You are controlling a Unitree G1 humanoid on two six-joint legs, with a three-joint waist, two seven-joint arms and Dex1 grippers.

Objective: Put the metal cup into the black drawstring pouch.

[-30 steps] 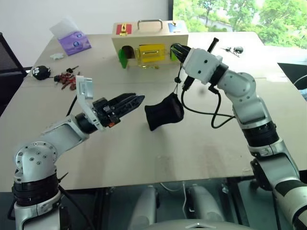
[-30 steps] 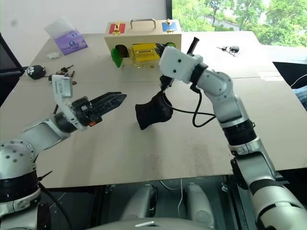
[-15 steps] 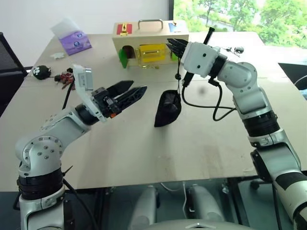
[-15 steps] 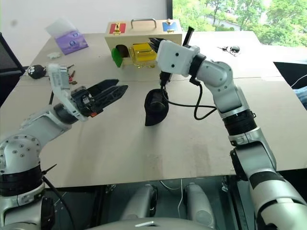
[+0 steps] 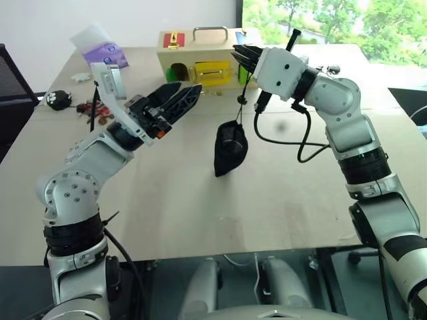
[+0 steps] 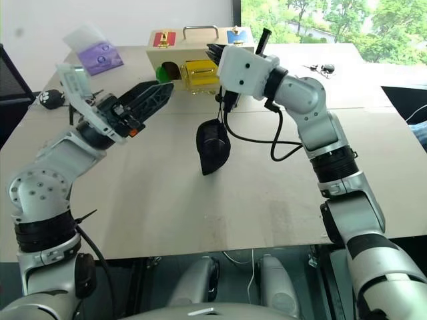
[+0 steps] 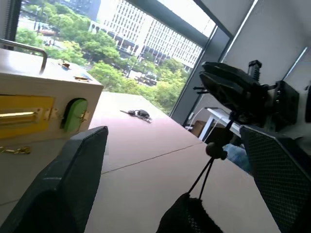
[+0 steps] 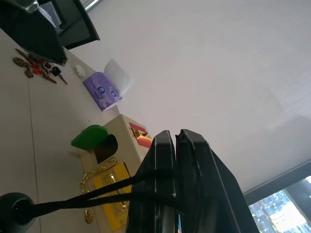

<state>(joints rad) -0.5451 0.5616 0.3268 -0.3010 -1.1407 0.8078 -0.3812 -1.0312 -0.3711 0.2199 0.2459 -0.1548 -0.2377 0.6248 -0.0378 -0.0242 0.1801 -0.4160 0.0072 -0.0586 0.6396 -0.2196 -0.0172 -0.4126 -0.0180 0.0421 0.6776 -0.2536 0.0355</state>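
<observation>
Pouch (image 5: 230, 148) hangs by its cord (image 8: 87, 194) from my right gripper (image 5: 244, 55), fingers pinched together on the cord, above mid-table (image 5: 200, 200). I judge the black drawstring pouch soft and limp, lightly weighted, bulging low; best held at the cord or mouth hem. Left gripper (image 5: 179, 97) is spread apart, empty, left of it. Metal cup isn't visible to me, possibly inside. Right wrist view shows the cord clamped; left wrist view shows the cord's bead (image 7: 215, 149).
</observation>
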